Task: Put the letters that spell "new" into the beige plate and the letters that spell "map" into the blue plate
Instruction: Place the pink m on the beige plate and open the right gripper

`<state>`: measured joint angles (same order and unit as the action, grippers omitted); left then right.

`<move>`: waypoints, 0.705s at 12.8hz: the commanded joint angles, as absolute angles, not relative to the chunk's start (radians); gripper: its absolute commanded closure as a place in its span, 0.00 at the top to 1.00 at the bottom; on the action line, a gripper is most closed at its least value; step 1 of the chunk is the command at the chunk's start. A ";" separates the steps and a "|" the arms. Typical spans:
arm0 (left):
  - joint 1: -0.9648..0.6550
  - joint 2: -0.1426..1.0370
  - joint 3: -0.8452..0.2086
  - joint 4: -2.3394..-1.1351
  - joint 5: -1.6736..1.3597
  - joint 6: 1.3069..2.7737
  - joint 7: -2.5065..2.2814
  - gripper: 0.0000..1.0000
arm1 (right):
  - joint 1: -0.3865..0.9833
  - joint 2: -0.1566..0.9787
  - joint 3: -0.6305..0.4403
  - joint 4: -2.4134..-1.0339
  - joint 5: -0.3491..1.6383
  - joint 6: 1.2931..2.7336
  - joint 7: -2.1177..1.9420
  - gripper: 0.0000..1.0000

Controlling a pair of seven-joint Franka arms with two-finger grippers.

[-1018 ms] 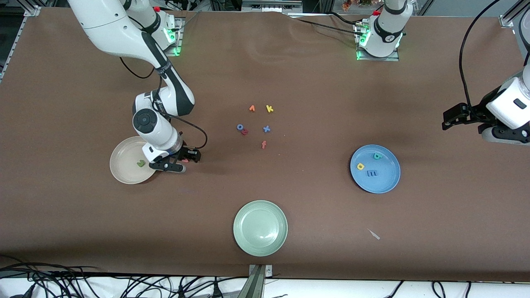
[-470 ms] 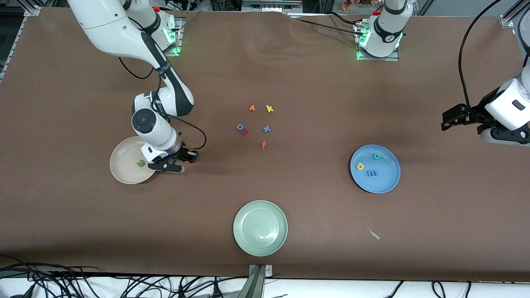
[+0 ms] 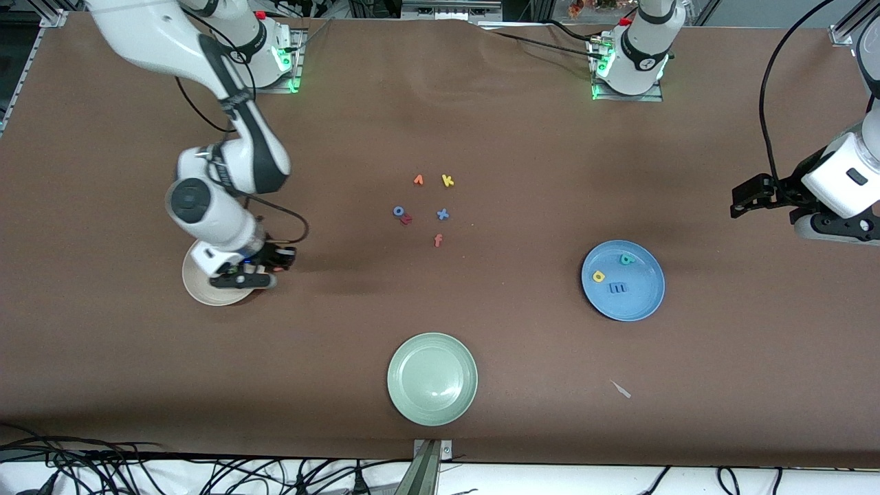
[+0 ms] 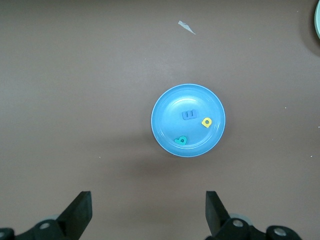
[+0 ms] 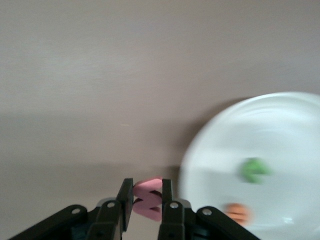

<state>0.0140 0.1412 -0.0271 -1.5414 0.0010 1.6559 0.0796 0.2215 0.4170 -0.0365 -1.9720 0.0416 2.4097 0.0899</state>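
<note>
My right gripper (image 5: 148, 200) is shut on the red w (image 5: 148, 199), a pinkish-red foam letter pinched between its fingers. In the front view this gripper (image 3: 265, 270) hangs over the rim of the beige plate (image 3: 199, 290). The beige plate (image 5: 280, 130) holds the green n (image 5: 254, 170) and the orange e (image 5: 237, 212). The blue plate (image 3: 643, 302) carries the teal p (image 3: 626, 259), yellow a (image 3: 598, 276) and blue m (image 3: 618, 288). My left gripper (image 3: 746, 196) waits open and empty at the left arm's end of the table; the left wrist view shows it (image 4: 148, 210) above bare table beside the blue plate (image 4: 170, 105).
A pale green plate (image 3: 432, 378) sits near the front edge. Loose letters lie mid-table: orange v (image 3: 418, 180), yellow k (image 3: 447, 181), blue o (image 3: 398, 211), red z (image 3: 407, 219), blue x (image 3: 443, 214), orange f (image 3: 438, 240). A white scrap (image 3: 621, 390) lies nearer the front camera than the blue plate.
My right gripper has shut on the red w and carried it from beside the beige plate to over its rim. The left arm has hardly moved.
</note>
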 commanded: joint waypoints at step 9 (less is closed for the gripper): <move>0.017 0.161 -0.026 -1.508 -0.020 1.644 0.080 1.00 | 0.109 0.348 -0.117 -2.008 0.058 2.335 -0.180 0.98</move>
<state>0.0138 0.1479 -0.0272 -1.5395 0.0010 1.6559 0.0796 0.1081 0.3728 -0.1193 -2.0167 0.0423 2.3483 -0.2028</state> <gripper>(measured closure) 0.000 0.335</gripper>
